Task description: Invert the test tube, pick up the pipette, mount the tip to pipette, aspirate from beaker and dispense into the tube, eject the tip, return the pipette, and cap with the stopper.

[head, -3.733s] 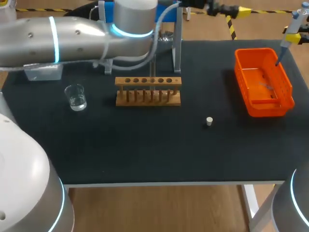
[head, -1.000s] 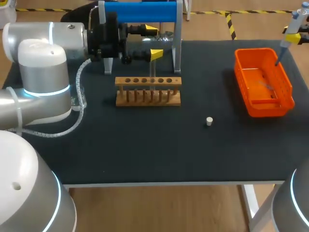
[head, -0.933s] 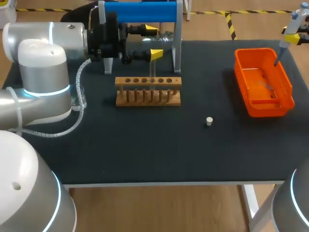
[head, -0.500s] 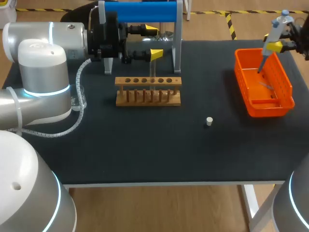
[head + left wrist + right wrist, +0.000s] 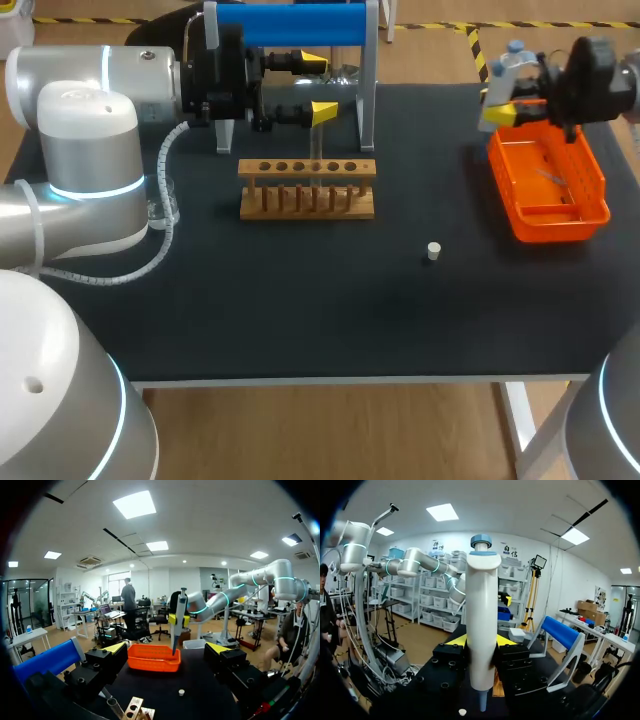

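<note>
My right gripper (image 5: 507, 97) hangs over the far left corner of the orange basket (image 5: 590, 205), shut on the white pipette (image 5: 503, 70) with a blue cap. In the right wrist view the pipette (image 5: 482, 625) stands upright between the yellow tips, nozzle down. My left gripper (image 5: 316, 86) is open just behind the wooden tube rack (image 5: 307, 188), where a clear test tube (image 5: 316, 145) stands. The white stopper (image 5: 433, 250) lies on the mat in front. The beaker (image 5: 168, 203) is mostly hidden behind my left arm. From the left wrist, the pipette (image 5: 178, 620) shows above the basket (image 5: 153, 658).
The blue-topped pipette stand (image 5: 290, 24) is at the back behind my left gripper. The black mat (image 5: 330, 310) lies bare in front of the rack and stopper. The basket sits near the table's right edge.
My right arm has swung left with the pipette, from beyond the basket's far right corner to its far left corner. My left arm has moved left and down to just behind the rack.
</note>
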`<action>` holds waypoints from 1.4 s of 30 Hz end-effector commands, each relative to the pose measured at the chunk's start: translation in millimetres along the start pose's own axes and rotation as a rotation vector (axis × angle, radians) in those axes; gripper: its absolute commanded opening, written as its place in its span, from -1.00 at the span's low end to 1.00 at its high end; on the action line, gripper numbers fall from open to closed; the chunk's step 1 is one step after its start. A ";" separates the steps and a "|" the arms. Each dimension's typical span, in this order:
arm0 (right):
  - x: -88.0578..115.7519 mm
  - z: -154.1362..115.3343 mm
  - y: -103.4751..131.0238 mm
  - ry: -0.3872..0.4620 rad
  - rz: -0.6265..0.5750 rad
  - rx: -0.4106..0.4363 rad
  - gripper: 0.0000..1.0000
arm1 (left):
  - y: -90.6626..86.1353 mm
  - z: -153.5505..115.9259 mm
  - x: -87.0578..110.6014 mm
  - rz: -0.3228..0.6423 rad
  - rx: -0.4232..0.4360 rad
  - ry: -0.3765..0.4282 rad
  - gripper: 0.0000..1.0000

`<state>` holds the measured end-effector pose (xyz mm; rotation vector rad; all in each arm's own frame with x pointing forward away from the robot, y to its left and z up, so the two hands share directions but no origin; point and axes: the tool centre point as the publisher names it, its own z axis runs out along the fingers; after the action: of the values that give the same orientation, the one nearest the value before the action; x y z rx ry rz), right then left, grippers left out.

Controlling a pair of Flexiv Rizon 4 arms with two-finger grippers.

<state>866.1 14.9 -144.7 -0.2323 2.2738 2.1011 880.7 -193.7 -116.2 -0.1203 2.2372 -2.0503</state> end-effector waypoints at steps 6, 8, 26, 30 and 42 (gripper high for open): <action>-3.1 54.9 0.0 -0.010 0.024 -0.016 -1.00 | -0.8 0.4 -0.5 -0.001 -0.003 0.001 1.00; -3.2 64.6 1.4 -0.006 0.025 -0.018 -1.00 | -0.8 0.4 -0.5 -0.001 -0.003 0.001 1.00; -9.4 134.9 3.0 0.027 0.062 -0.042 -1.00 | -0.8 0.4 -0.5 -0.001 -0.003 0.001 1.00; -10.8 150.5 2.4 0.035 0.059 -0.040 -1.00 | -0.8 0.4 -0.5 -0.001 -0.003 0.001 1.00; -20.4 181.6 0.8 0.035 0.053 -0.049 -1.00 | -0.8 0.4 -0.5 -0.001 -0.003 0.001 1.00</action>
<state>868.9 190.0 -154.0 -0.2124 2.2795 2.1918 880.7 -193.7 -116.1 -0.1203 2.2371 -2.0503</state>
